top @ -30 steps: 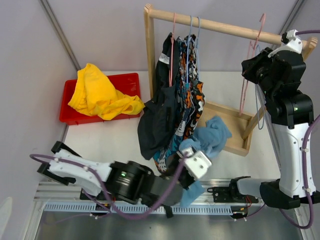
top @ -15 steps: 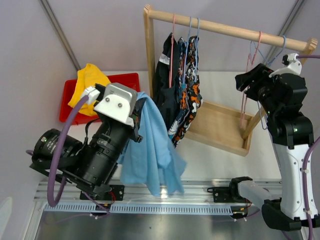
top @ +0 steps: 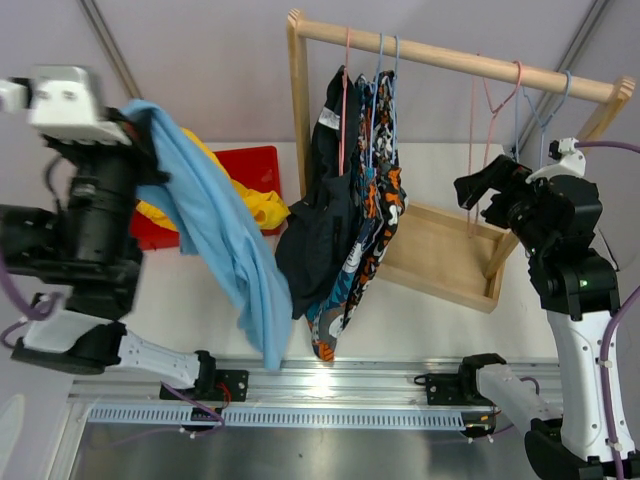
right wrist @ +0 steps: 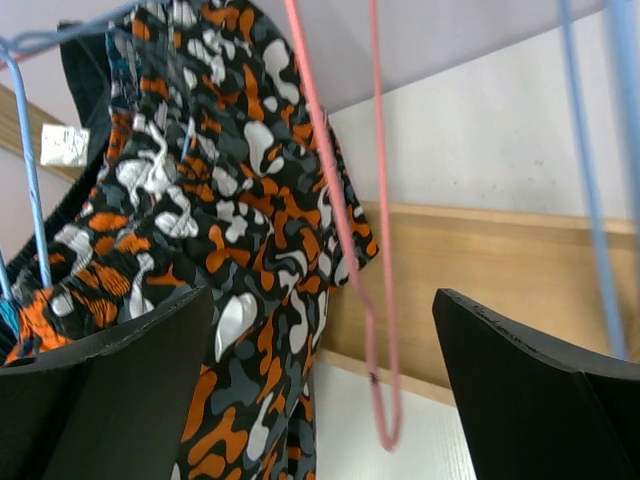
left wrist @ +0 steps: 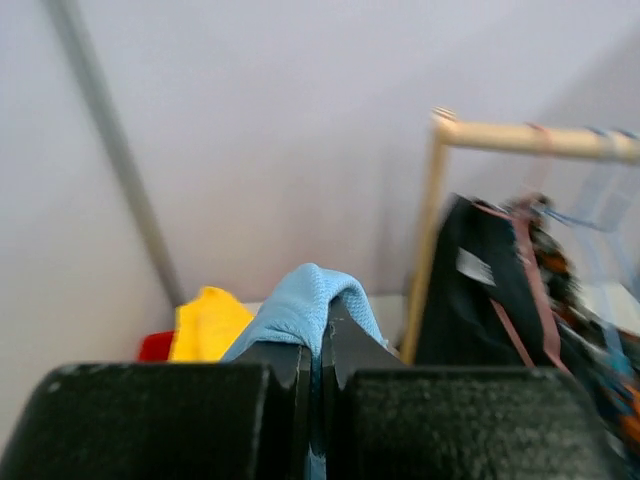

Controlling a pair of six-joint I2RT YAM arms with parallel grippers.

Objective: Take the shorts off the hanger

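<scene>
**A:** What is the overhead camera showing?

**B:** The left tool (top: pixel 135 120) is hanging high at the left, and the blue shorts (top: pixel 215 240) are dangling from it in one long drape. They are close to the wooden rack (top: pixel 450 58), with the counter (top: pixel 430 320) below them. The yellow shorts (top: pixel 262 207) are lying in the red bin (top: pixel 248 160), behind the drape. The black shorts (top: pixel 310 235) and the two patterned shorts (top: pixel 378 205) are hanging from the rack's rail, pressed side by side. The right tool (top: pixel 480 185) is hovering near the rail's right end.

**A:** And the left wrist camera?

**B:** The tool's two fingers are pressing together, clamping a fold of the blue shorts that is bulging up above the tips. The yellow shorts and black shorts are showing blurred beyond it.

**A:** The right wrist camera?

**B:** There the fingers are standing wide apart and gripping nothing. A pink hanger (right wrist: pixel 340 230) is dangling ahead of the gap, touching neither finger as far as I am seeing. A blue hanger (right wrist: pixel 590 200) is crossing the right edge. The patterned shorts are filling the left side, with the rack's wooden base lying behind them
</scene>
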